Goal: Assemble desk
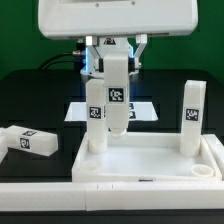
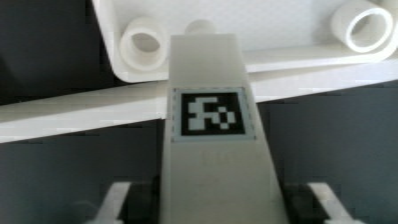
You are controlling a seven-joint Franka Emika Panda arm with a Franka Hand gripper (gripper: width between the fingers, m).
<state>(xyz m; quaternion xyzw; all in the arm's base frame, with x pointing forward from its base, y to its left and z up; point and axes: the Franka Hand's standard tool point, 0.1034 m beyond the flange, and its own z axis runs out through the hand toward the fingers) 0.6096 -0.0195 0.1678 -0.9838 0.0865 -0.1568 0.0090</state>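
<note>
White plastic leg point(image 1: 117, 100), tagged, is held upright, clamped in the hand point(image 2: 217, 200) above the near side of the desk top point(image 1: 150, 165), just beside a standing leg point(image 1: 96, 128). Jamming or tipping is risked if it is lowered off-centre to a socket point(image 2: 143, 42). Its lower end is visible in the wrist view.

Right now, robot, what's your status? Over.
Gripper shut on held leg. Held leg upright over desk top, tip between two empty sockets. Standing leg close beside it in the exterior view.
</note>
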